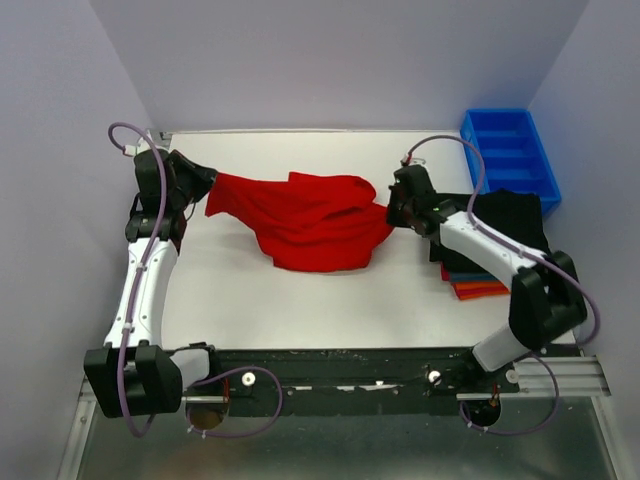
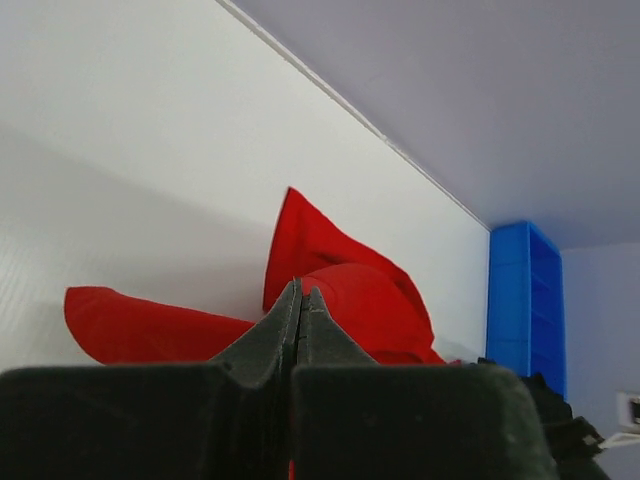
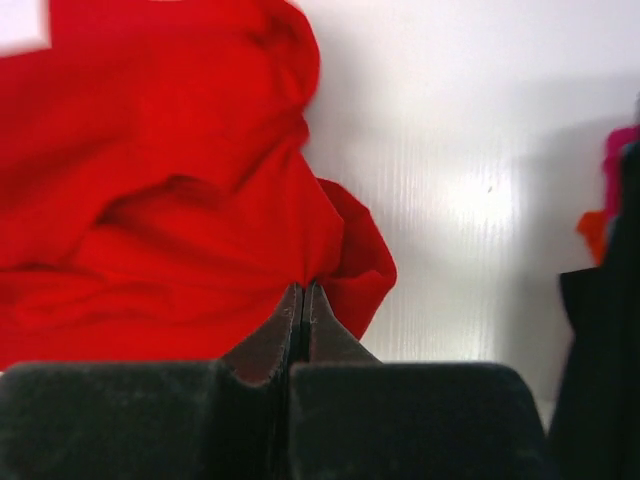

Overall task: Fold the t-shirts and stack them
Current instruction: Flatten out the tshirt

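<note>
Red t-shirt (image 1: 315,225) spans the upper middle of the table (image 1: 230,300), long axis left to right. Left fingers (image 2: 283,330) are clenched, apparently on its left end near the back edge. Right fingers (image 3: 272,340) pinch its right fold, plain only in the wrist view. Folded t-shirts (image 1: 495,215) and blue bin (image 1: 510,150) crowd the right edge; white table shows at lower centre.

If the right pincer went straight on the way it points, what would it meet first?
The red t-shirt: the right pincer is shut on its edge, and bunched cloth lies directly ahead.
</note>
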Available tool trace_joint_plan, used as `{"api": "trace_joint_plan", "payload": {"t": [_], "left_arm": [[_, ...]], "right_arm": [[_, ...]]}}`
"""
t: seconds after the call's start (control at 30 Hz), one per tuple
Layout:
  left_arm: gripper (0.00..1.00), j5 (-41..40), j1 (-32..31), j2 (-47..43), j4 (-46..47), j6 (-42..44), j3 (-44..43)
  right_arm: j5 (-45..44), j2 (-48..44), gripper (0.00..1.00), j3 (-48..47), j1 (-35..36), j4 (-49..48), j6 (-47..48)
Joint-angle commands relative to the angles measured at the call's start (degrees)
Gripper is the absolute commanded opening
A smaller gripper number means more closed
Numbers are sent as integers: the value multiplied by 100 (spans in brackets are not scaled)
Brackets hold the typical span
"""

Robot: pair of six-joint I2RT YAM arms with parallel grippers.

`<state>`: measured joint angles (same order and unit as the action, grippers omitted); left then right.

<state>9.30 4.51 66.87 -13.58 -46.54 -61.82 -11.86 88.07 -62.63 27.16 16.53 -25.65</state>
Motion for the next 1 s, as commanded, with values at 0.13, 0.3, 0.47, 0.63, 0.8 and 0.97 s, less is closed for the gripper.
{"api": "trace_joint_plan", "payload": {"t": [0.13,0.3,0.47,0.63,0.8,0.97], "left_arm": [[0,-209,50,-921,-1285,629,-1164],[0,-481,50,-1571,-1901,998,-1333],[0,-508,50,-2239,-2315,1077,-1122],[0,-657,50,-2241,-2509,1183,-1358],[0,-333,50,-1564,-1948,964,-1114],[0,-289,50,-1098,-1078,489,-183]], "right_arm": [[-467,-1405,1,-1285,26,1105,578],[-467,-2328,1,-1620,26,1449,693],[-476,-3014,1,-1936,26,1642,746],[-282,-2727,1,-2761,26,1914,895],[-150,-805,3,-4298,26,2450,1149],[33,1437,83,-6442,-35,3722,1037]]}}
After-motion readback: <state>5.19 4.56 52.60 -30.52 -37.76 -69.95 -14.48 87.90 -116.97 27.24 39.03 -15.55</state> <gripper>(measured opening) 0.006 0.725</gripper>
